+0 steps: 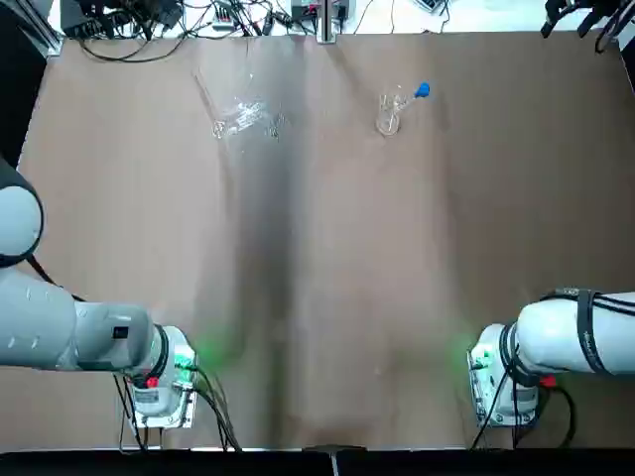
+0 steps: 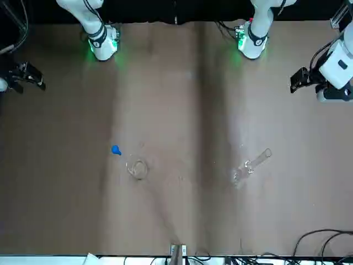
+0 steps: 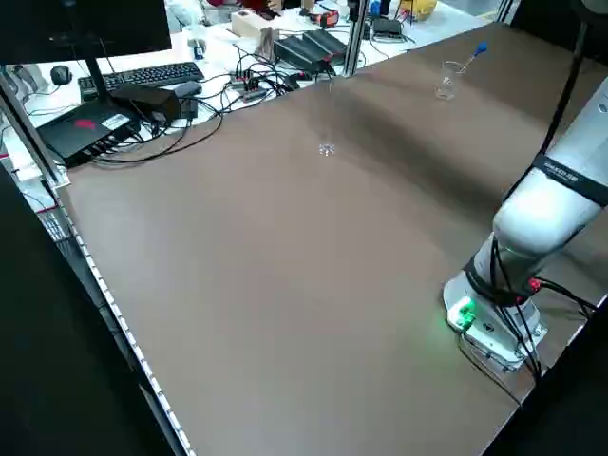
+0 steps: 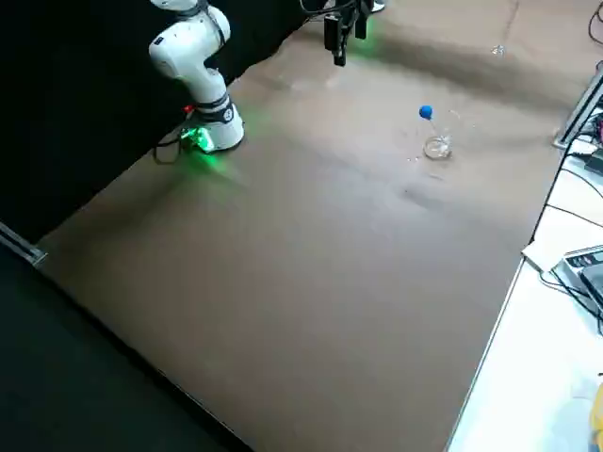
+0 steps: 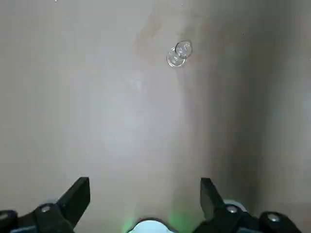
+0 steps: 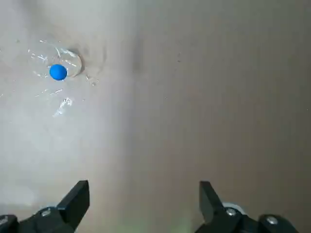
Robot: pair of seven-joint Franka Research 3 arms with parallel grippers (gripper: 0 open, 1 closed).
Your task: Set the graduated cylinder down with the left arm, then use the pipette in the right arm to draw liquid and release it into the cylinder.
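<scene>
Cylinder (image 5: 179, 53) far from left end effector (image 5: 145, 194)

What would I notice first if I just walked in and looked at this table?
Probably the pipette's bright blue bulb, sticking out of a small clear beaker at the far side of the brown table. A tall graduated cylinder stands farther along to the left. Green lights glow at both arm bases.

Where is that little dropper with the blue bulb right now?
The pipette stands in the small glass beaker at the far end of the table, on the robot's right half, blue bulb up. No gripper is near it.
</scene>
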